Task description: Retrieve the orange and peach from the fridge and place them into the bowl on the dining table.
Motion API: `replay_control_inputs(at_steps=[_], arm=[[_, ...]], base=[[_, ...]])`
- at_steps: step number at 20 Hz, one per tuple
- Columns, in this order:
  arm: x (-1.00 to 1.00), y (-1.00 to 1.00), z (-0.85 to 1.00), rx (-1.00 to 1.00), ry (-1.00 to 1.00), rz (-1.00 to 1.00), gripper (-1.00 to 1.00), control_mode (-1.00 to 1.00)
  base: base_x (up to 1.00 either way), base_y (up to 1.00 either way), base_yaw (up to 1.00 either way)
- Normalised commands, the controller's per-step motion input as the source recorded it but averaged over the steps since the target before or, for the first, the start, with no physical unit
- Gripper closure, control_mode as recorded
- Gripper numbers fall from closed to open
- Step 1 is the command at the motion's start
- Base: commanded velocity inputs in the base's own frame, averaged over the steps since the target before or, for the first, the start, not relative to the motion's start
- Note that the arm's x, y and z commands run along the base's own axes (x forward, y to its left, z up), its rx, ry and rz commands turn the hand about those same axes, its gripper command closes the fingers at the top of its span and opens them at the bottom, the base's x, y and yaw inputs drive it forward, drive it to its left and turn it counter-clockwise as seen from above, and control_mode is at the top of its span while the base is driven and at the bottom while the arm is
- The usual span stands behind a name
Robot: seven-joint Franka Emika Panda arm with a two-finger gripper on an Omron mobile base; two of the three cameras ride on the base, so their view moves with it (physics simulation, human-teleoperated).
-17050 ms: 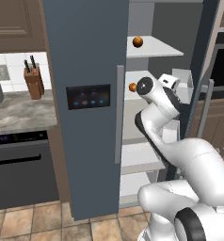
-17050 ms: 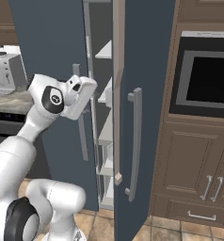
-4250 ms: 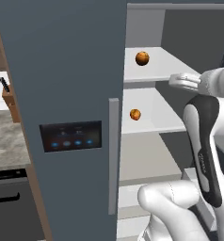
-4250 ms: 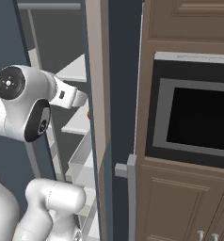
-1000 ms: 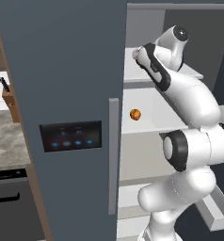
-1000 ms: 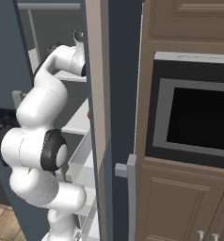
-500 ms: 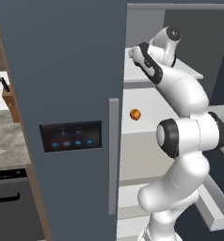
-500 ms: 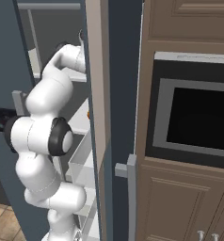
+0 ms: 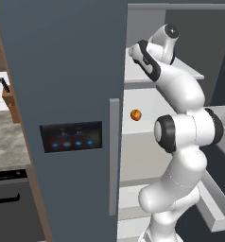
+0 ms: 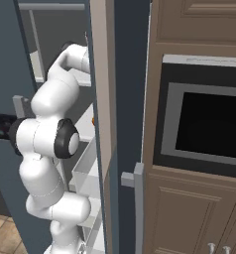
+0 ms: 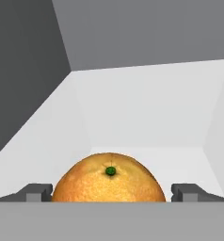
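Observation:
The slate-blue fridge (image 9: 62, 71) stands with its right side open. My arm reaches onto the upper pale shelf, and the gripper (image 9: 132, 50) is at the end of it. In the hand view the orange (image 11: 109, 181), with a green stem dot, lies on the shelf floor between my two fingertips (image 11: 36, 192). The gripper (image 11: 112, 194) is open around it and not clamped. One shelf lower sits a small orange-pink fruit, the peach (image 9: 135, 114), also seen past the door edge (image 10: 92, 120). The bowl and the dining table are out of view.
The open fridge door (image 10: 127, 99) with its grey handle (image 10: 139, 198) stands right beside my arm. A built-in oven (image 10: 209, 124) sits in brown cabinets on the right. On the left are a knife block (image 9: 8, 97) and a stone counter (image 9: 5, 146).
The hand has pushed a little further left and deeper onto the upper shelf, and the arm's elbow has folded closer to the fridge. The fingers stay apart.

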Motion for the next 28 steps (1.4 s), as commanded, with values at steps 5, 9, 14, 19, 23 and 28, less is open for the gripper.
replay_control_inputs(at_steps=[5, 9, 14, 19, 23, 28], arm=[[-0.02, 0.00, -0.25, -0.03, 0.00, 0.00, -1.00, -1.00], [-0.16, 0.00, -0.45, -0.04, 0.00, -0.01, -1.00, -1.00], [-0.06, 0.00, -0.48, -0.04, 0.01, -0.01, 1.00, -1.00], [0.15, 0.00, -0.20, 0.00, 0.00, 0.00, 1.00, -1.00], [0.14, 0.00, -0.02, 0.00, -0.01, 0.00, 1.00, -1.00], [-0.57, -0.07, 0.00, 0.00, 0.01, 0.00, 1.00, -1.00]], base=[[0.00, 0.00, 0.00], [0.00, 0.00, 0.00], [0.00, 0.00, 0.00], [0.00, 0.00, 0.00], [0.00, 0.00, 0.00], [0.00, 0.00, 0.00]])
